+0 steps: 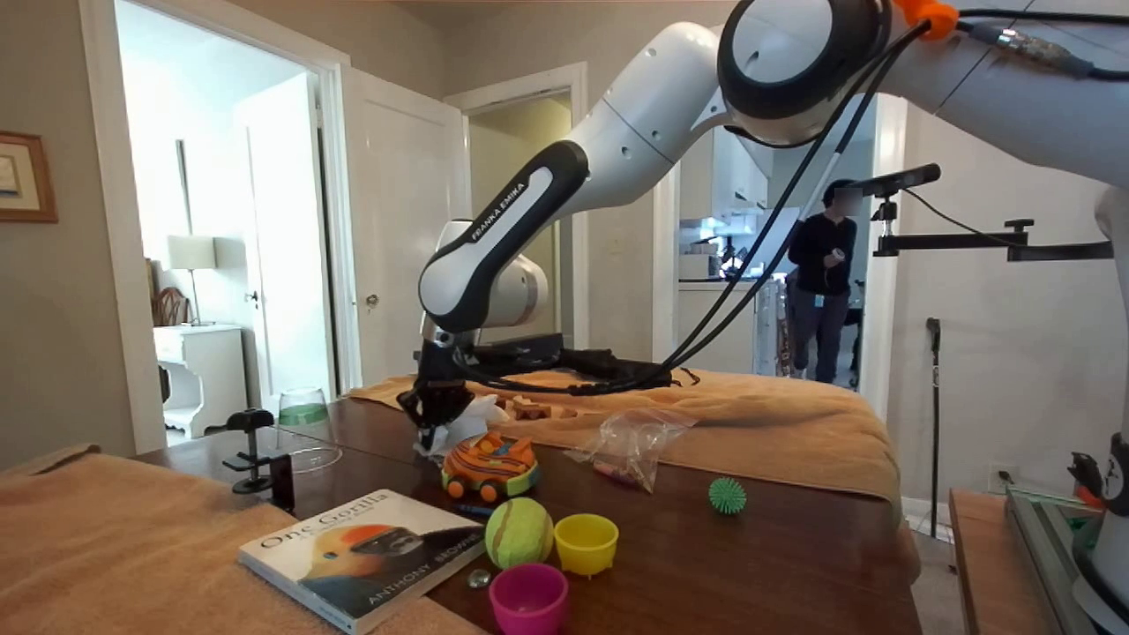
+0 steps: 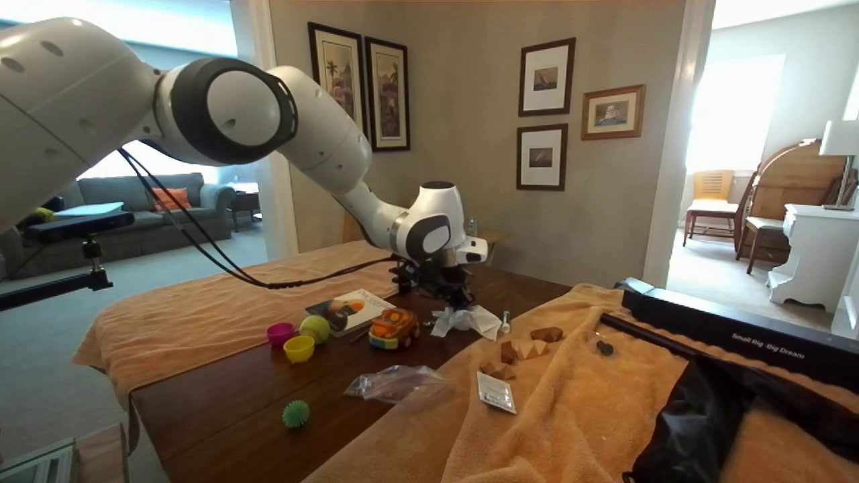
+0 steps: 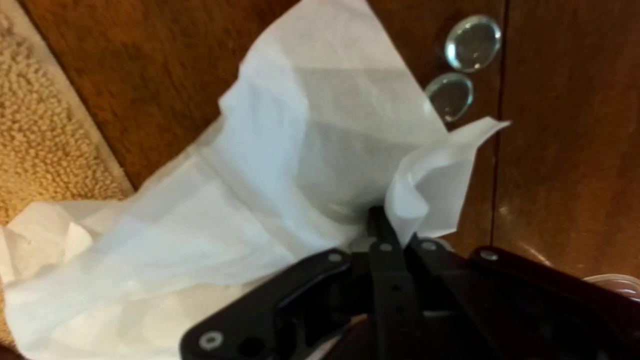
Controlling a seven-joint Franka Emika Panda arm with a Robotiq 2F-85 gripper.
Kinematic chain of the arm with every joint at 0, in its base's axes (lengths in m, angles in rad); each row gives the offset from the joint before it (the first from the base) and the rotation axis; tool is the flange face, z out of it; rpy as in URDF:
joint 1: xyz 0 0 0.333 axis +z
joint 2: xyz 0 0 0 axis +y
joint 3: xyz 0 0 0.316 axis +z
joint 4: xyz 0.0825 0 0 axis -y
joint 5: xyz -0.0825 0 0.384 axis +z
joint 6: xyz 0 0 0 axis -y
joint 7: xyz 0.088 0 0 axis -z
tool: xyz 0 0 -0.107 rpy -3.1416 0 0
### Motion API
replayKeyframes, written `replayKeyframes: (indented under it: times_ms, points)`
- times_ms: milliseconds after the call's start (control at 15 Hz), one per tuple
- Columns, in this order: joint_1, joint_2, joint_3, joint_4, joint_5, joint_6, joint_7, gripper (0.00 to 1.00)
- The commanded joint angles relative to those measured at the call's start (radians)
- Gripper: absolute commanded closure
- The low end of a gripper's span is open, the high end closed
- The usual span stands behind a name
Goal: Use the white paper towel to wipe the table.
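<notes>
The white paper towel is crumpled and fills much of the wrist view. It lies over the dark brown table and its lower left part reaches the orange towel. My gripper is shut on a pinched fold of it, with a short end sticking out to the right of the fingers. In an exterior view the gripper points down at the table, with the paper towel beside it. In an exterior view the paper towel spreads under the gripper. The fingertips are partly hidden by the paper.
Two glass discs lie beside the paper. A toy car stands close to the gripper. A book, tennis ball, yellow cup, plastic bag, clamp and clear cup are around. Orange towels cover both sides.
</notes>
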Motion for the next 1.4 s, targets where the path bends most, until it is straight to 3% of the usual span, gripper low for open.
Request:
replayKeyframes:
  times_ms: [0, 467, 1333]
  points:
    - [0.011, -0.014, -0.055, -0.017, -0.044, -0.025, 0.079, 1.00]
    - [0.016, -0.005, -0.131, -0.024, -0.064, -0.030, 0.160, 1.00]
    - [0.081, -0.004, -0.034, -0.025, -0.046, -0.018, 0.149, 1.00]
